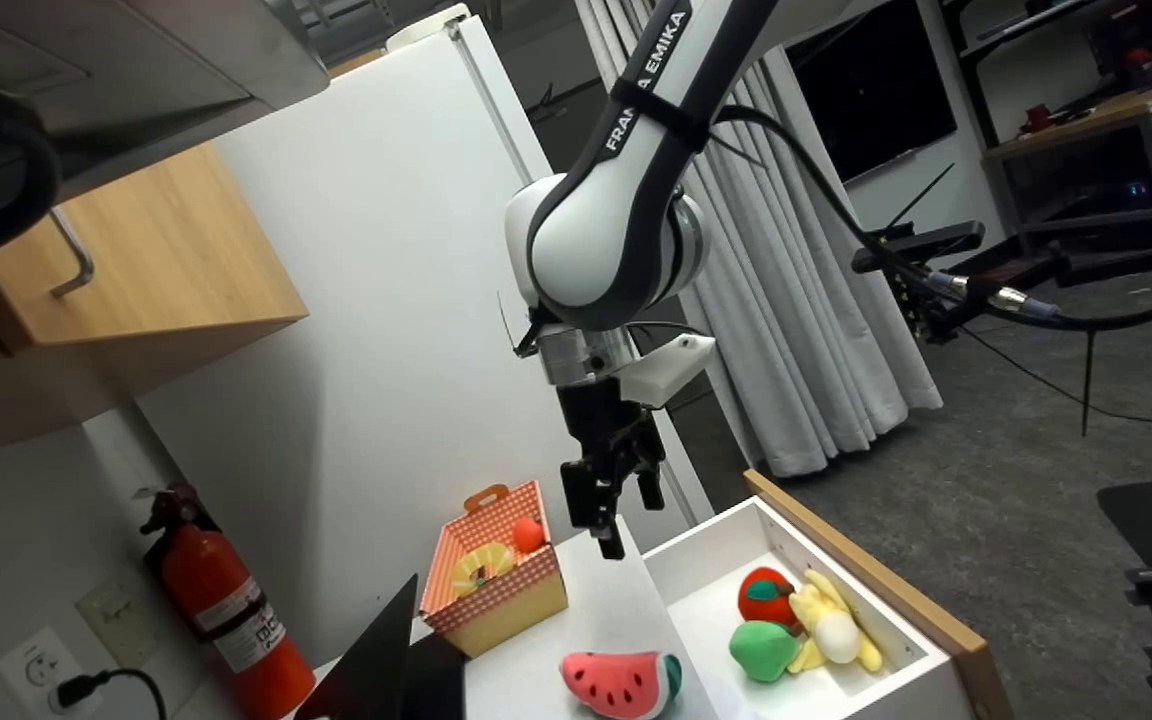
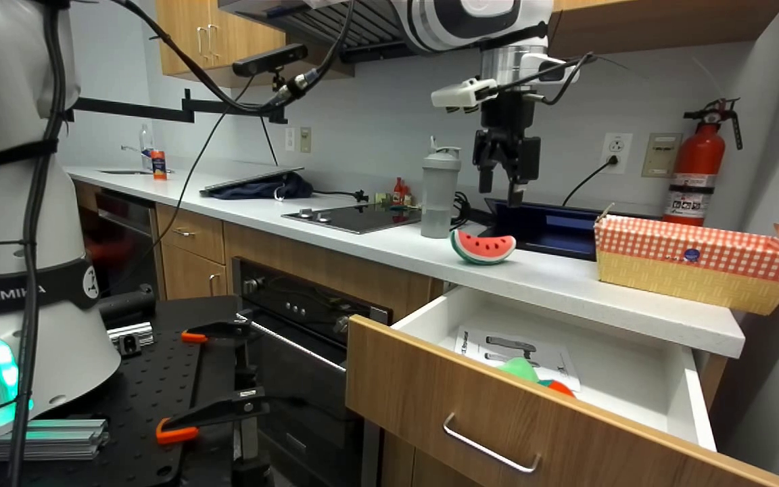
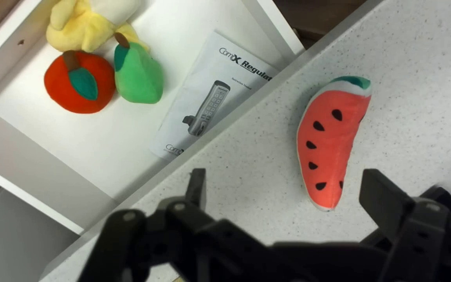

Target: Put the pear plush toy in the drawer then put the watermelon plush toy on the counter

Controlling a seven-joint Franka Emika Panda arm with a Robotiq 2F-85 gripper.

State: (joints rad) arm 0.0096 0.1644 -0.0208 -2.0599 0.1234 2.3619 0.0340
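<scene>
The green pear plush toy [image 1: 763, 650] lies in the open drawer [image 1: 866, 575]; only its top shows over the drawer front in an exterior view [image 2: 519, 368]. The wrist view shows it whole [image 3: 139, 76], with a brown stem. The watermelon plush toy [image 3: 325, 145] lies on the white counter [image 3: 249, 156] near the drawer-side edge, also in both exterior views [image 1: 621, 680] [image 2: 483, 249]. My gripper [image 2: 500, 196] is open and empty, pointing down above the counter. In the wrist view the toy's lower tip lies between the lines of its fingers [image 3: 284, 174], nearer the right finger.
A red round toy [image 3: 80, 82], a yellow toy [image 3: 88, 27] and a paper manual [image 3: 213, 94] share the drawer. A checkered box [image 2: 694, 260] stands on the counter's end. A bottle [image 2: 439, 193] and a dark laptop [image 2: 545, 230] stand behind the watermelon. A fire extinguisher [image 2: 695, 166] is farther back.
</scene>
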